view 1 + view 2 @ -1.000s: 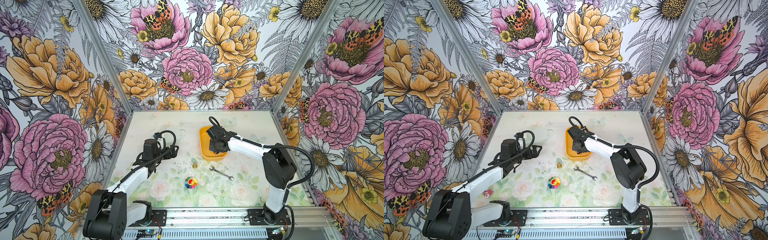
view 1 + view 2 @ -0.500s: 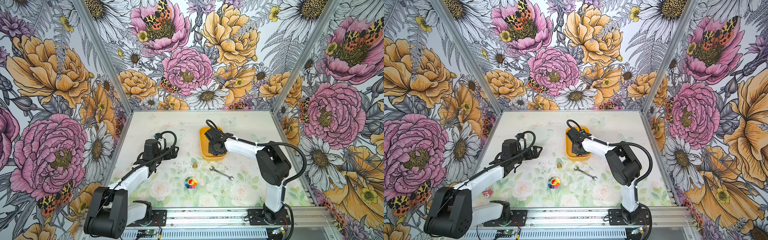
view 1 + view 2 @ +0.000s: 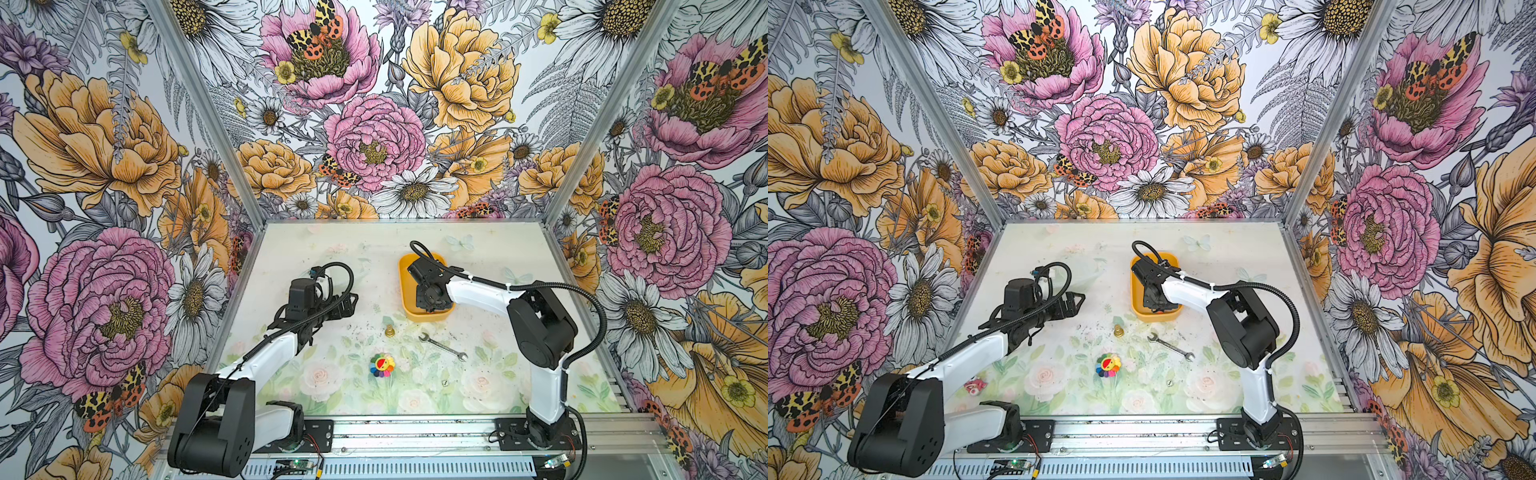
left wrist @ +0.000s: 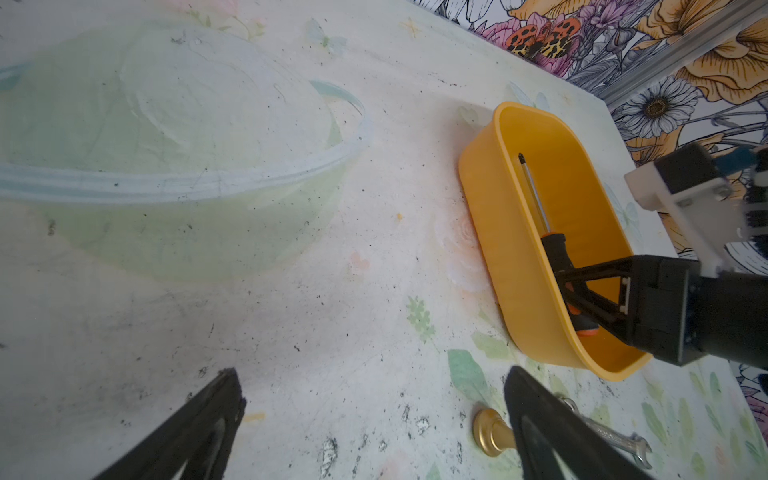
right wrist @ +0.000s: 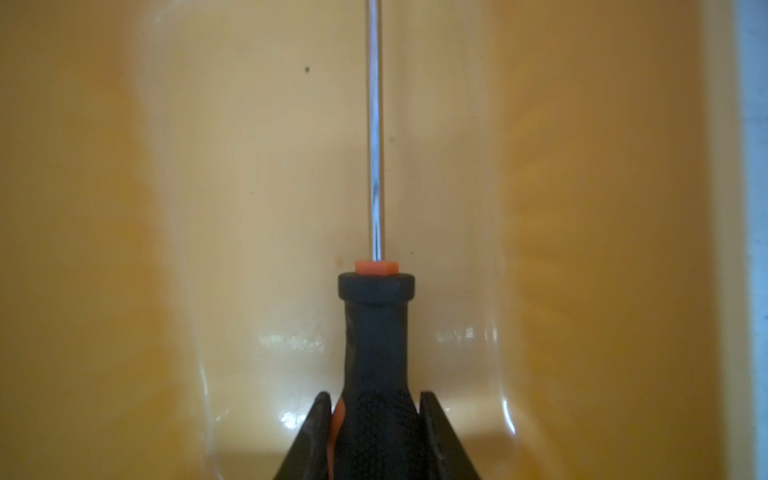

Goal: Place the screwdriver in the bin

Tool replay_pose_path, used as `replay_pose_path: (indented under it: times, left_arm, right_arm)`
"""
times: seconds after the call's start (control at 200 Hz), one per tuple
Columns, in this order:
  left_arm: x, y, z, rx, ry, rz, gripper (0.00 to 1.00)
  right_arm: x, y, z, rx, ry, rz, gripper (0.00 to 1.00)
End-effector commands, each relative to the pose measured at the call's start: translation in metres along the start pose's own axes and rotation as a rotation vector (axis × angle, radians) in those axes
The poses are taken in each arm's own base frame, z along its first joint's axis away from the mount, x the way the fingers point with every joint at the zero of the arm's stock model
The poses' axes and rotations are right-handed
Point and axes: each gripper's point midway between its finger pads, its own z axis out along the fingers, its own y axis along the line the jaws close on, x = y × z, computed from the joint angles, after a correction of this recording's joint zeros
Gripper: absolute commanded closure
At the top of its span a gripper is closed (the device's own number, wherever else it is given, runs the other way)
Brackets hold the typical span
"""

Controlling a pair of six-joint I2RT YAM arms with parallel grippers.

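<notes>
The yellow-orange bin (image 3: 402,282) (image 3: 1133,291) stands mid-table, toward the back. My right gripper (image 3: 432,305) (image 3: 1156,307) reaches down inside it, at its near end. In the left wrist view the screwdriver (image 4: 557,253) lies low in the bin (image 4: 498,232), along its length, shaft pointing to the far end. The right gripper (image 4: 567,286) is shut on its black handle. The right wrist view shows the handle (image 5: 376,332) between the right gripper (image 5: 376,399) fingers, above the bin floor (image 5: 249,166). My left gripper (image 3: 353,301) (image 4: 374,382) is open and empty over the table, left of the bin.
A silver wrench (image 3: 442,346) and a brass knob (image 3: 390,331) lie just in front of the bin. A rainbow flower toy (image 3: 382,365) and a small die (image 3: 444,383) sit nearer the front. A clear bowl (image 4: 166,178) rests beyond the left gripper.
The right gripper has moved a little toward the bin's near end and lower, still holding the screwdriver. The left arm has barely moved.
</notes>
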Motion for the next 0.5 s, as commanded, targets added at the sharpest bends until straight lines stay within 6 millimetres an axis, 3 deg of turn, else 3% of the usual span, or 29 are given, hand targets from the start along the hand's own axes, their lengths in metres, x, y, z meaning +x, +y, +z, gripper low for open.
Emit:
replay_pose_path:
  times: [0.0, 0.29, 0.495]
  left_arm:
    - [-0.006, -0.004, 0.0, 0.003, -0.01, 0.028, 0.01]
    - [-0.008, -0.006, 0.0, 0.009, -0.014, 0.031, 0.01]
    - [-0.015, -0.008, -0.003, 0.005, -0.028, 0.039, 0.01]
  right_arm:
    - [-0.011, 0.008, -0.004, -0.005, -0.04, -0.017, 0.63]
    - [-0.016, 0.01, -0.012, -0.021, -0.055, -0.043, 0.45]
    - [-0.027, 0.017, -0.041, -0.079, -0.102, -0.131, 0.42]
